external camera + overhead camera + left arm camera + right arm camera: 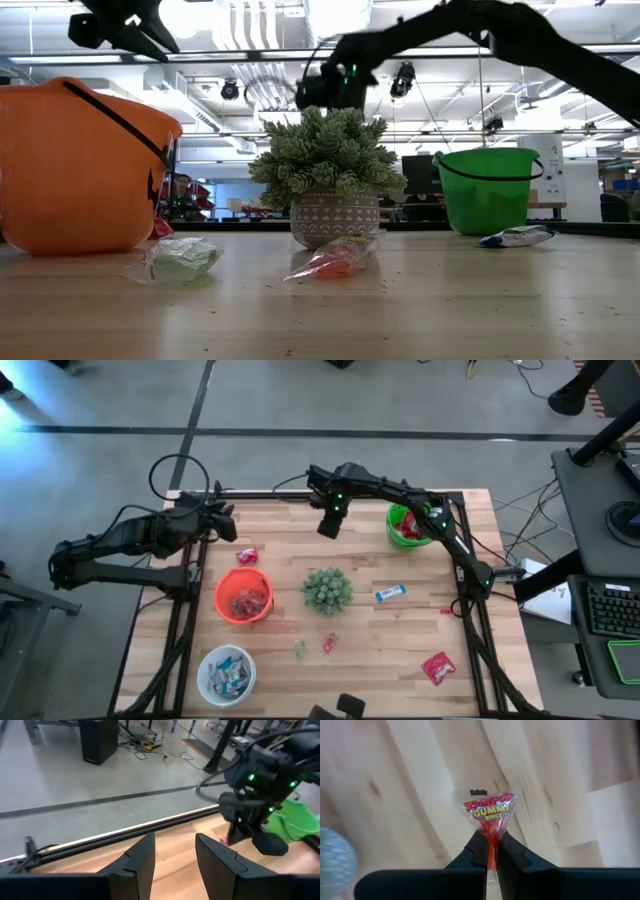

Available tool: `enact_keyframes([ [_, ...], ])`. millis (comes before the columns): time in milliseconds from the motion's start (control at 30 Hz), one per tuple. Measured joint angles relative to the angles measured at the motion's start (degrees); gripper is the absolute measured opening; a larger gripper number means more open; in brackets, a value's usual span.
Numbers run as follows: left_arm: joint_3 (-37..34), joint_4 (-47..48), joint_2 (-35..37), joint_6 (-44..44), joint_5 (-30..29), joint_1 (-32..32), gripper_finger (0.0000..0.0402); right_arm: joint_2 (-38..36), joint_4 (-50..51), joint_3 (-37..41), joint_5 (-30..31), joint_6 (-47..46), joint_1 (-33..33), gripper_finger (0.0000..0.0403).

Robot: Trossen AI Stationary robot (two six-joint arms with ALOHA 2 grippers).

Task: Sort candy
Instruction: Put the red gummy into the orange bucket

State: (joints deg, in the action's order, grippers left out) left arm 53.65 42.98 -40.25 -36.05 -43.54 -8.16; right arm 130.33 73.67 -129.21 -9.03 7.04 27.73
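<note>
Clamped between the right gripper (491,851) jaws, a clear-wrapped red gummy candy packet (489,815) is hanging lengthwise above the pale wooden worktop (400,650), seemingly nearest the potted succulent.

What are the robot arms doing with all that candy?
They are sorting it into buckets. The right gripper is shut on a red gummy packet, held up above the table's far side. The left gripper waits, open and empty, at the far left corner. The orange bucket, green bucket and white bowl already hold candy; a few pieces still lie loose.
</note>
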Motion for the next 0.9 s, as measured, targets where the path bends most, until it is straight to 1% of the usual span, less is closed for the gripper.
enact_keyframes([
  [133,0.0,-2.4,-0.1,0.0,3.2,0.0,0.0123,-2.2,-0.9,-3.2,0.0,-1.5,-1.6,0.0009],
  [233,0.0,-4.4,0.0,0.0,6.8,0.0,0.0123,-3.0,-2.8,-5.7,-0.3,-3.2,-3.5,0.0009],
  [333,0.0,-6.0,0.0,1.1,11.1,0.0,0.0123,-5.1,-7.2,-5.4,-1.0,-5.6,-5.8,0.0009],
  [467,0.0,-8.4,0.0,3.0,17.8,0.0,0.0127,-6.6,-12.8,-5.7,-3.9,-9.7,-8.6,0.0009],
  [700,0.0,-10.1,0.0,6.0,23.7,0.0,0.0143,-7.8,-23.9,-5.8,-4.2,-15.4,-13.1,0.0009],
  [767,0.0,-10.4,-0.1,5.6,26.9,0.0,0.0143,-8.1,-26.2,-5.8,-4.2,-17.1,-14.0,0.0009],
  [900,0.0,-10.6,-0.2,5.7,35.6,0.1,0.0138,-8.6,-31.5,-5.8,-3.9,-20.6,-15.7,0.0009],
])
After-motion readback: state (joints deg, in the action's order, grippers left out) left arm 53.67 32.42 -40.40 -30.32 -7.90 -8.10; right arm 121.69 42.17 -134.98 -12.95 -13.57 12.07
